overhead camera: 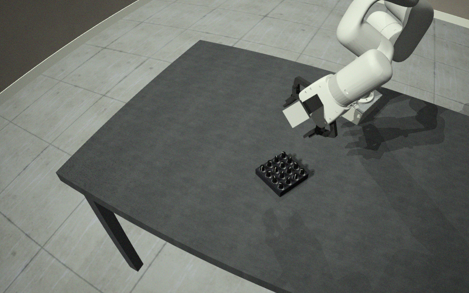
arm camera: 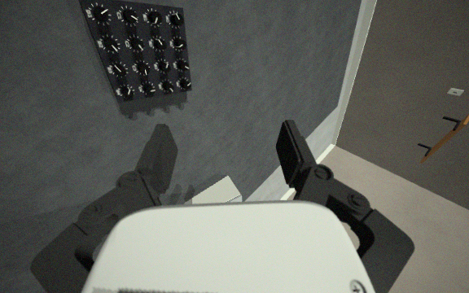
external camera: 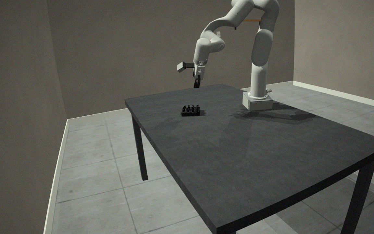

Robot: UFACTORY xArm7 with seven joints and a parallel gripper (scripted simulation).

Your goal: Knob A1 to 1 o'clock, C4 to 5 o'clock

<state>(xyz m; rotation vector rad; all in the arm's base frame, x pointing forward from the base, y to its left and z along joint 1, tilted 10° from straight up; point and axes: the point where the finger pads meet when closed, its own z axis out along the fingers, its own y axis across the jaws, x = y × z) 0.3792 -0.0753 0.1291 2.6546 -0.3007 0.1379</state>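
sixteen knobs on black box (overhead camera: 280, 193) (external camera: 190, 114) (arm camera: 149, 54), small labels unreadable, open claw (overhead camera: 304, 119) (external camera: 196, 86) (arm camera: 226, 135)

The table (overhead camera: 192, 120) (external camera: 240, 151) (arm camera: 226, 94) looks matt and faintly mottled; the arm (overhead camera: 362, 73) (external camera: 262, 47), smooth, satiny white.

The xArm 7 arm (overhead camera: 360, 78) (external camera: 208, 47) bends forward and down, its open end effector (overhead camera: 300, 118) (external camera: 196, 86) (arm camera: 226, 135) tilted above the table (overhead camera: 178, 138) (external camera: 240, 151) (arm camera: 226, 81).

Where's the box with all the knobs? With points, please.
The knob box (overhead camera: 280, 193) (external camera: 190, 114) (arm camera: 149, 54) sits on the dark table (overhead camera: 178, 120) (external camera: 240, 151) (arm camera: 234, 73); the wrist view shows it upper left, beyond the open hand (overhead camera: 306, 118) (external camera: 196, 86) (arm camera: 226, 135).
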